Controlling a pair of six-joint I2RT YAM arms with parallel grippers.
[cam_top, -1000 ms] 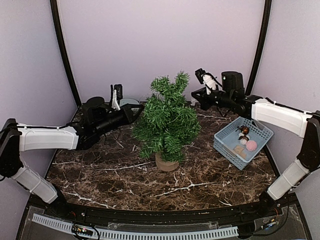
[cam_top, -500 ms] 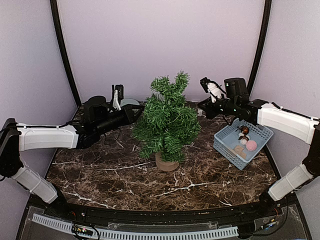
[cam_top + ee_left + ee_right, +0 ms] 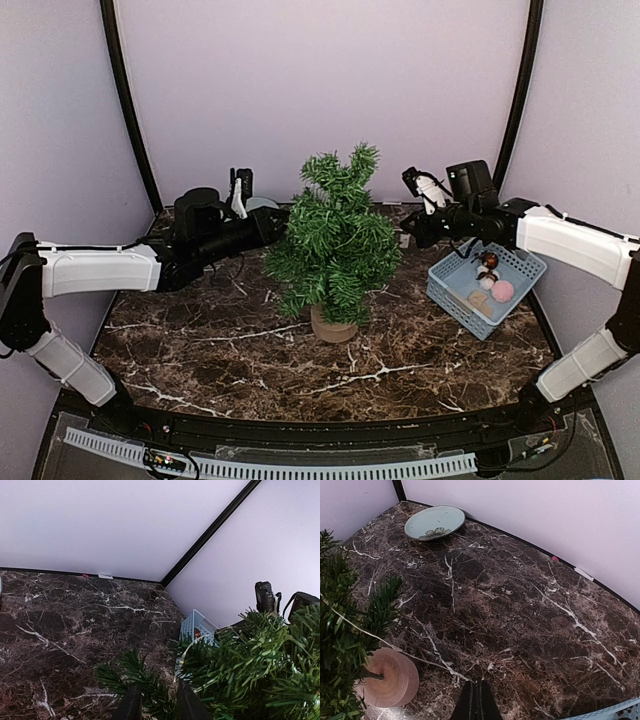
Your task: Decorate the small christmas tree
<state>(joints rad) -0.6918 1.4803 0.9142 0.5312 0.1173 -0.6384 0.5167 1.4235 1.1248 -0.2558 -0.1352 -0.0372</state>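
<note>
Dark marble table (image 3: 200,340), lavender walls. The small christmas tree (image 3: 335,240) stands mid-frame, blocking the space between the arms. Blue basket (image 3: 450,290) of ornaments sits right; green plate (image 3: 434,522) upper left. Left gripper (image 3: 157,700) is among the tree's left branches, jaws slightly spread, holding nothing visible. Right gripper (image 3: 476,684) has jaws pressed together, pinching a thin pale string (image 3: 415,656) that runs from the tree.

High view from the near side; wrist views from well above the table (image 3: 200,340); small christmas tree (image 3: 335,235) in all.
</note>
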